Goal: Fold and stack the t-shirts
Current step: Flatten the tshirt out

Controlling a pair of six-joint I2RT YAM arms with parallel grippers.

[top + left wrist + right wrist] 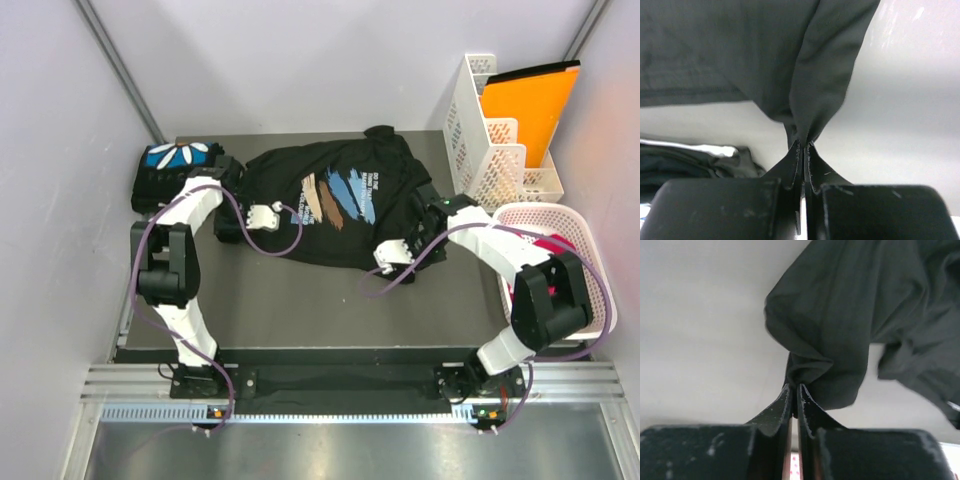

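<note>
A black t-shirt with blue-and-tan brush strokes and white text [335, 200] lies rumpled, print up, at the middle back of the table. My left gripper [243, 225] is shut on its left edge, and the pinched black cloth [810, 65] bunches right at my fingertips [804, 144]. My right gripper [408, 240] is shut on its right lower edge, with a gathered fold [840, 320] at the fingertips [794, 387]. A second black t-shirt with a blue print and white petals [172, 170] lies folded at the far left; its edge shows in the left wrist view [690, 165].
A white slotted rack [470, 120] holding an orange folder [525, 110] stands at the back right. A white mesh basket [600, 300] sits at the right edge behind my right arm. Walls close in on the left and back.
</note>
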